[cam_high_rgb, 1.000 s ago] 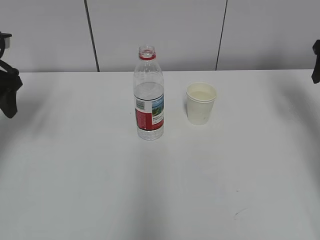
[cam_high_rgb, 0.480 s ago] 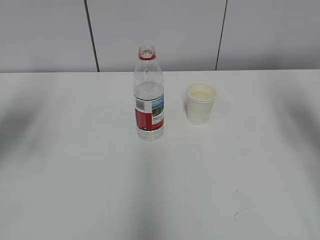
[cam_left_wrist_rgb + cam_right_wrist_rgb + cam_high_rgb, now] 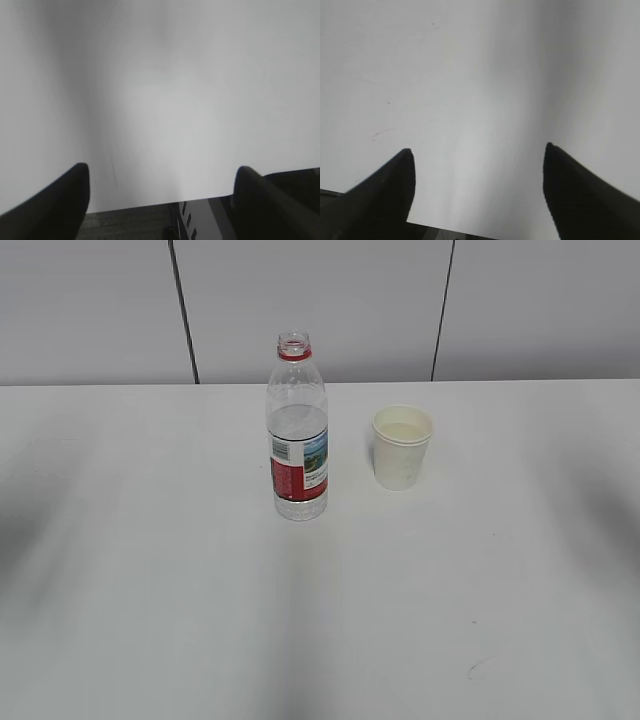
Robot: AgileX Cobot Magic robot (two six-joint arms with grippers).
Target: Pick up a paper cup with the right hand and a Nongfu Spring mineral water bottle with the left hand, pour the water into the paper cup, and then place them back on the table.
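Exterior view: The tall clear ribbed plastic Nongfu Spring mineral water bottle [image 3: 298, 435], uncapped, with a red neck ring and a red-and-white label bearing a green landscape picture, stands upright on the wide plain white table [image 3: 150, 570]. Clear water [image 3: 297, 422] fills it to just above the label. The small white tapered paper cup [image 3: 402, 447] stands upright at the bottle's 3 o'clock, near it but apart. Its cream interior shows a pale surface close to the rim; whether that is liquid cannot be told. A small dark scuff mark [image 3: 477, 668] lies on the table at the cup's 5 o'clock, well apart. No arm or pincer appears here.

Left wrist view: The left black two-finger pincer [image 3: 161, 186] hangs over bare table near its edge. Its fingers [image 3: 60, 200] stand wide apart with nothing between them.

Right wrist view: The right black two-finger pincer [image 3: 477, 167] hangs over bare table. Its fingers [image 3: 382, 192] stand wide apart, holding nothing. A faint scuff [image 3: 381, 133] lies at the left finger's 12 o'clock.
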